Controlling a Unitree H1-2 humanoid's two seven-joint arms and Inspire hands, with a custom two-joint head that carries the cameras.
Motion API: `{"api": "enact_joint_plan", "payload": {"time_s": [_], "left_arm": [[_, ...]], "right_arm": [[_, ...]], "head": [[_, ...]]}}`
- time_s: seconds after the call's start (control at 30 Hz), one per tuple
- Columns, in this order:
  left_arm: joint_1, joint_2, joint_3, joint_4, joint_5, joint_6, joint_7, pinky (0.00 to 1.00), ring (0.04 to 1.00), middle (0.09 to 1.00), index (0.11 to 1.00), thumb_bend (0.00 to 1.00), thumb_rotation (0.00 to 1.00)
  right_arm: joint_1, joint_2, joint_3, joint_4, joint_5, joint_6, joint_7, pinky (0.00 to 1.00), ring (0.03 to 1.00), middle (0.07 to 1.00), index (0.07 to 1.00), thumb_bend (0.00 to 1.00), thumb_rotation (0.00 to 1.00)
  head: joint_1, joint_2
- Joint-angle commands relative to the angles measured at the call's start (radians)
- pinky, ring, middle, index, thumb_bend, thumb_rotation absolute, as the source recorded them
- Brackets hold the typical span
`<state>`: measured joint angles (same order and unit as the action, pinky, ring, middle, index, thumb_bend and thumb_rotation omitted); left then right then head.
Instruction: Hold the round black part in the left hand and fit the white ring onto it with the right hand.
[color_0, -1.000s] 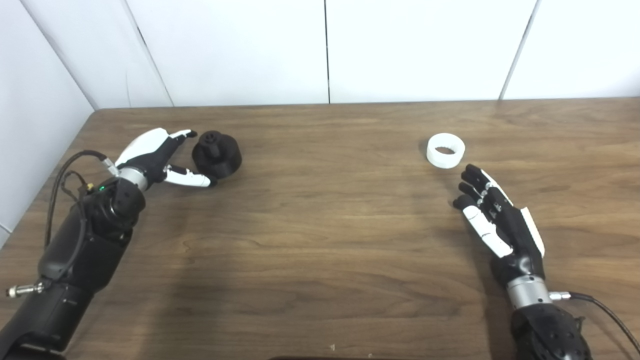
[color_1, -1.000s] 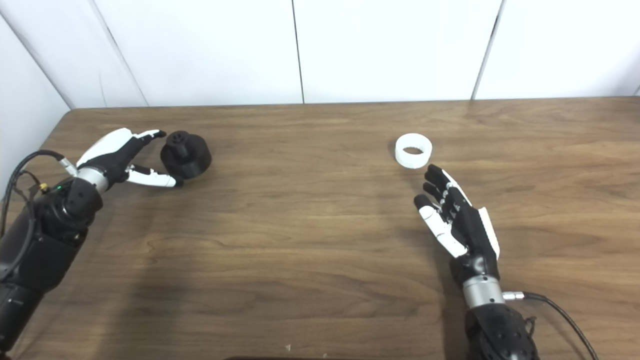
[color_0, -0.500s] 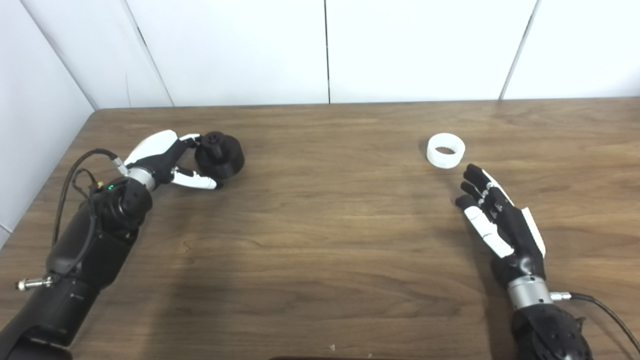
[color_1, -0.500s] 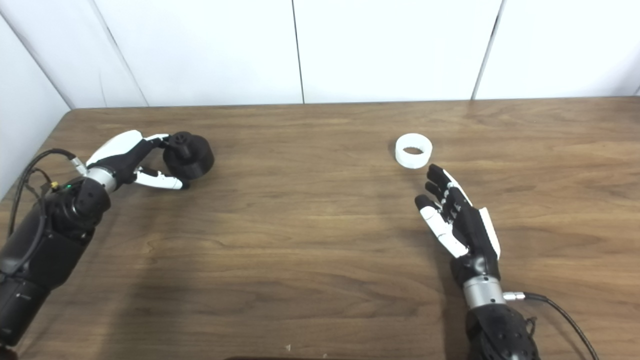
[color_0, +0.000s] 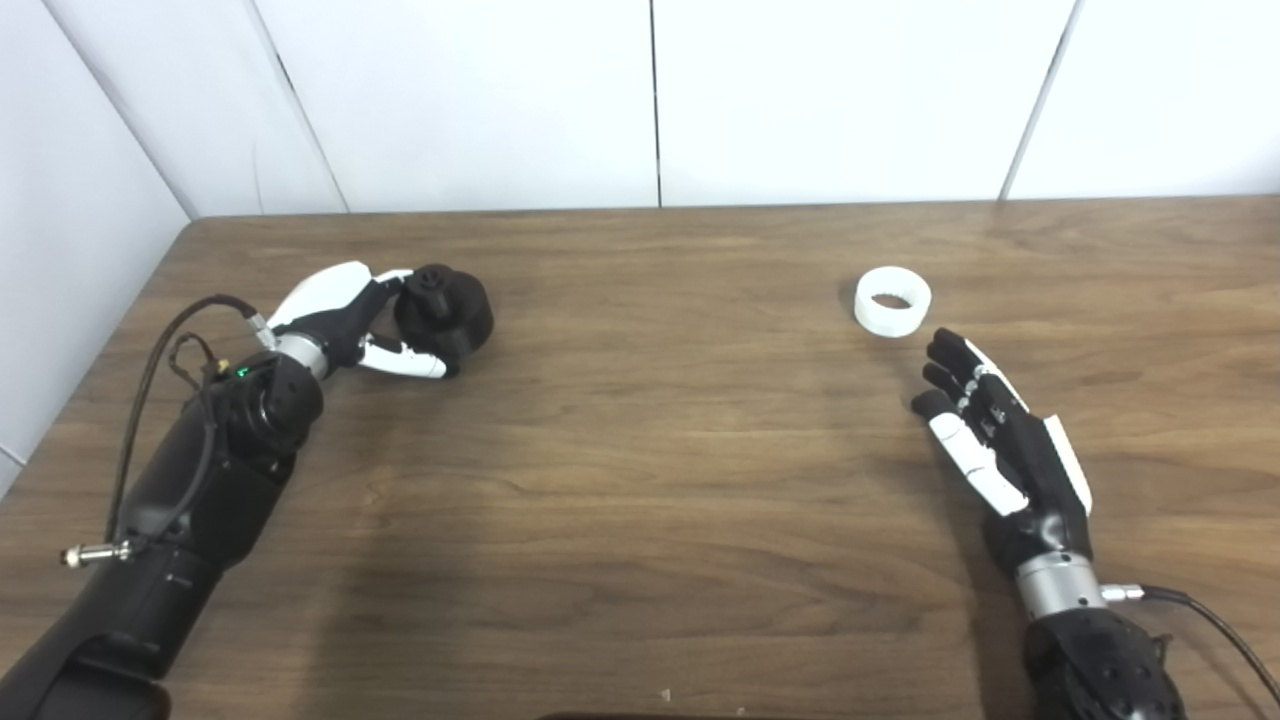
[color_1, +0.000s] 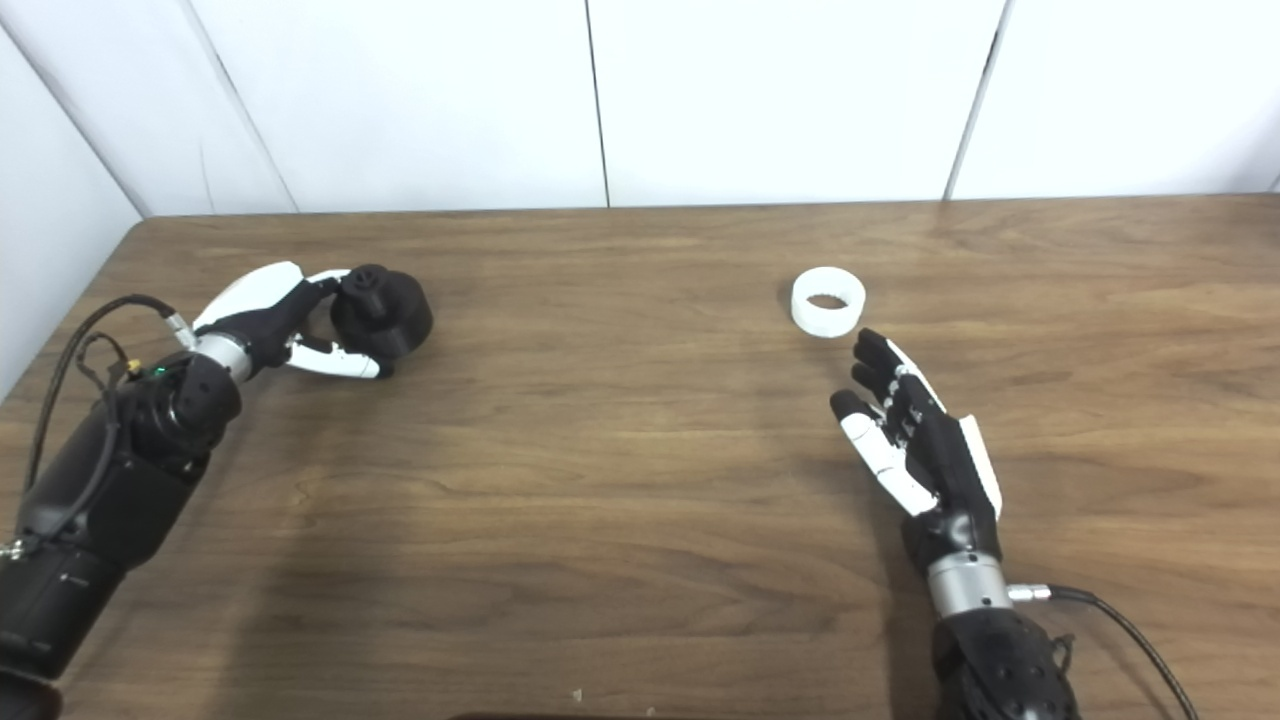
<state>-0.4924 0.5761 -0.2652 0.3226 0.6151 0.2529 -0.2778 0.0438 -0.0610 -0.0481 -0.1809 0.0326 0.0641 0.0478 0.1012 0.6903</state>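
Now the left hand (color_0: 345, 322) cups the round black part (color_0: 445, 316), fingers spread around it, not clamped — close evenly before lifting. White ring (color_0: 892, 301) sits well right of the part; right hand (color_0: 985, 440) open, just short of it.

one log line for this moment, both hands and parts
left hand: closing around black part | right hand: open, short of white ring | ring: on table
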Motion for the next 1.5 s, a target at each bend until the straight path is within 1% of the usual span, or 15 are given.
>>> {"api": "enact_joint_plan", "payload": {"time_s": [0.0,0.13,0.23,0.43,0.53,0.8,1.07,1.17,1.23,1.47], "left_arm": [[-0.057,0.017,0.023,-0.005,0.003,-0.026,0.041,0.84,0.96,0.931,0.921,1.0,0.46],[-0.06,0.01,0.018,0.003,0.012,-0.034,0.052,0.83,0.959,0.924,0.912,1.0,0.48],[-0.061,0.007,0.017,0.002,0.017,-0.038,0.055,0.83,0.954,0.917,0.897,1.0,0.49],[-0.059,0.004,0.019,0.004,0.019,-0.054,0.083,0.8,0.941,0.903,0.863,0.97,0.49],[-0.056,0.007,0.019,0.0,0.016,-0.058,0.081,0.8,0.937,0.899,0.85,0.96,0.5],[-0.049,0.008,0.021,-0.005,0.012,-0.066,0.084,0.8,0.925,0.879,0.785,0.9,0.42],[-0.038,0.003,0.027,-0.008,0.013,-0.079,0.093,0.8,0.91,0.866,0.759,0.89,0.38],[-0.027,0.0,0.026,-0.018,0.014,-0.076,0.097,0.79,0.903,0.864,0.746,0.89,0.38],[-0.019,-0.002,0.027,-0.026,0.01,-0.078,0.097,0.81,0.903,0.863,0.737,0.89,0.37],[0.018,-0.006,0.021,-0.089,0.024,-0.056,0.086,0.81,0.915,0.875,0.737,0.88,0.36]], "right_arm": [[0.027,-0.005,0.003,-0.017,-0.006,-0.041,-0.001,0.8,0.902,0.9,0.878,0.61,0.54],[0.028,-0.004,0.0,-0.018,0.001,-0.039,0.001,0.79,0.898,0.896,0.876,0.6,0.53],[0.028,-0.007,0.0,-0.015,-0.006,-0.043,0.0,0.79,0.895,0.893,0.876,0.61,0.54],[0.027,-0.008,0.001,-0.017,-0.008,-0.039,0.001,0.79,0.895,0.896,0.878,0.6,0.53],[0.027,-0.009,0.003,-0.014,-0.011,-0.042,0.002,0.78,0.895,0.895,0.878,0.6,0.54],[0.025,-0.01,0.0,-0.013,-0.011,-0.043,0.002,0.79,0.898,0.897,0.882,0.61,0.54],[0.021,-0.011,-0.001,-0.011,-0.009,-0.04,0.003,0.79,0.898,0.894,0.876,0.61,0.54],[0.021,-0.01,-0.002,-0.013,-0.001,-0.04,0.005,0.8,0.901,0.896,0.878,0.61,0.53],[0.021,-0.01,-0.001,-0.016,-0.003,-0.037,0.006,0.8,0.901,0.895,0.877,0.61,0.54],[0.021,-0.014,0.0,-0.012,-0.011,-0.04,0.005,0.79,0.897,0.895,0.878,0.61,0.55]], "head": [[0.0,0.0],[-0.001,-0.001],[0.0,0.0],[0.001,-0.001],[0.001,-0.001],[0.001,0.001],[0.003,0.001],[0.003,0.001],[0.003,0.001],[0.004,0.003]]}}
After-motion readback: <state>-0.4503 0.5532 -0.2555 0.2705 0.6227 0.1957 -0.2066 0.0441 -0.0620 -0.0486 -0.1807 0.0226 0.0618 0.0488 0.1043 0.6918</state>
